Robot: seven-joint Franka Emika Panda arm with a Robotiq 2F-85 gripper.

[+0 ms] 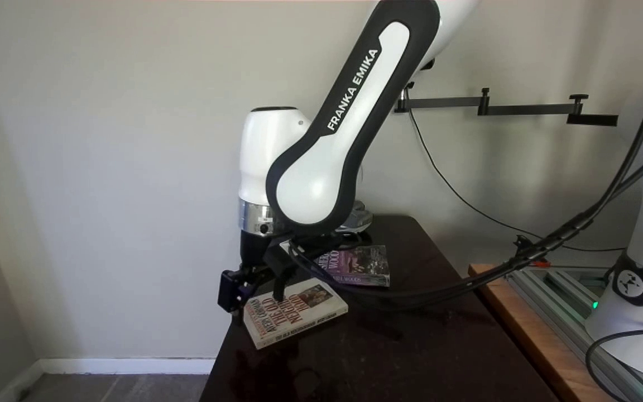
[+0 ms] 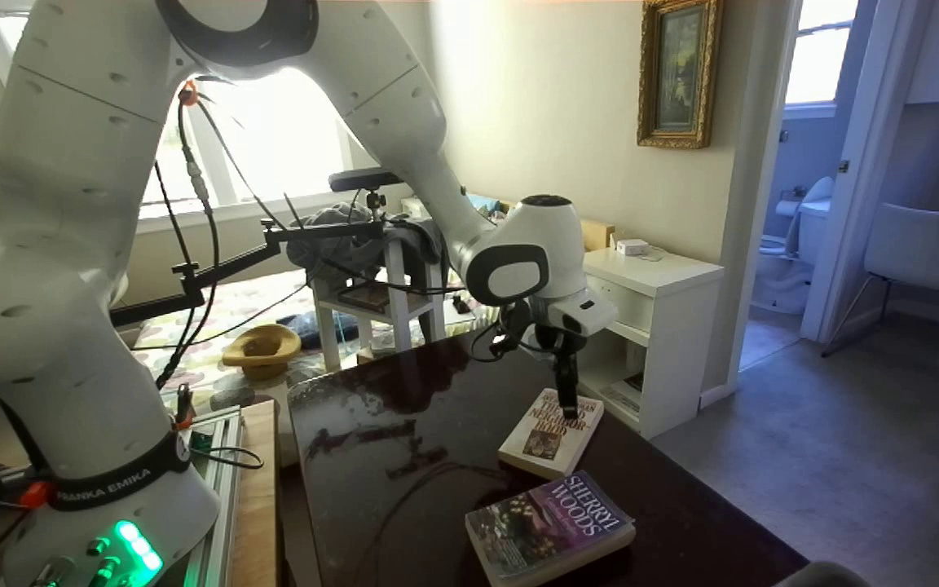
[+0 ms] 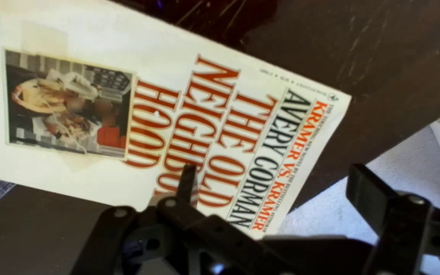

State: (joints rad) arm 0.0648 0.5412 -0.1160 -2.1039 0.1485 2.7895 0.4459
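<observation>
A white paperback titled "The Old Neighborhood" lies flat, cover up, near the dark table's edge. It shows in both exterior views (image 1: 298,312) (image 2: 547,436) and in the wrist view (image 3: 159,49). My gripper (image 3: 273,170) is open and empty, pointing down. In the wrist view one finger is over the book's title and the other is beyond the book and table edge, above floor. The gripper also shows in both exterior views (image 1: 257,304) (image 2: 567,399). I cannot tell whether a finger touches the cover. A purple paperback (image 2: 551,526) lies beside the white one, also seen in an exterior view (image 1: 358,265).
The dark table (image 1: 411,346) carries both books. A grey object (image 1: 358,218) sits at the table's end, partly behind the arm. A white cabinet (image 2: 677,326) stands past the table edge. A black cable (image 1: 466,287) hangs beside the arm. A black bracket (image 2: 229,273) extends from the base side.
</observation>
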